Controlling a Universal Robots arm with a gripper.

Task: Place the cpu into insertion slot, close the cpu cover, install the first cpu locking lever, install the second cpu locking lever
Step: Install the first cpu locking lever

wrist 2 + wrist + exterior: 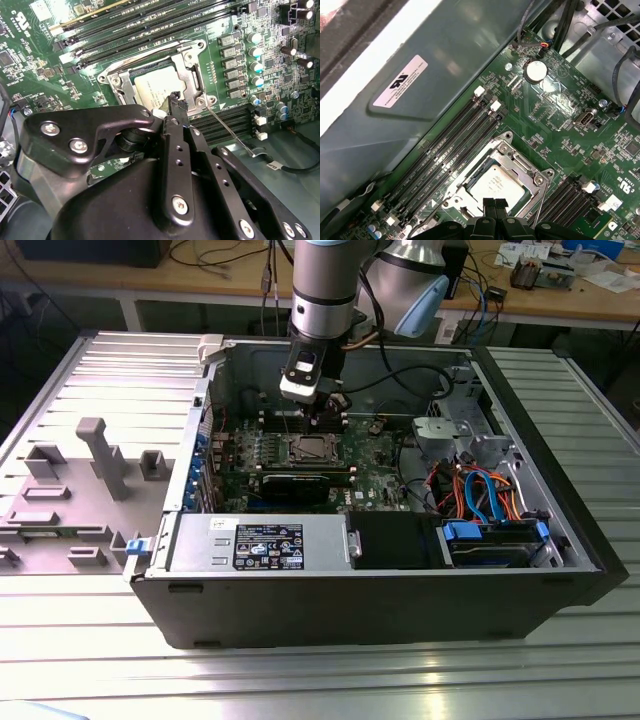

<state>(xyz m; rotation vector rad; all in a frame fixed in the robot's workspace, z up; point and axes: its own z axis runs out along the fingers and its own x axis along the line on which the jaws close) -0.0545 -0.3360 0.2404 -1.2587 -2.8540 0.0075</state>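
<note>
We see the cpu (495, 186) seated in the insertion slot (306, 450), the cpu cover (192, 75) down around it; our gripper (494, 205), fingers pressed together (nothing held), hovers directly above its edge.

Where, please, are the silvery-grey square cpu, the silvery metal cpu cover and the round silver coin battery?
cpu (495, 186), first wrist view, middle of top.
cpu cover (520, 162), first wrist view, frame's side bar.
coin battery (536, 71), first wrist view, centre of face.

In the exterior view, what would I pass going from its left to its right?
Grey plastic fixture blocks → blue latch → cpu under the gripper → blue and orange cables → ribbed metal table.
</note>
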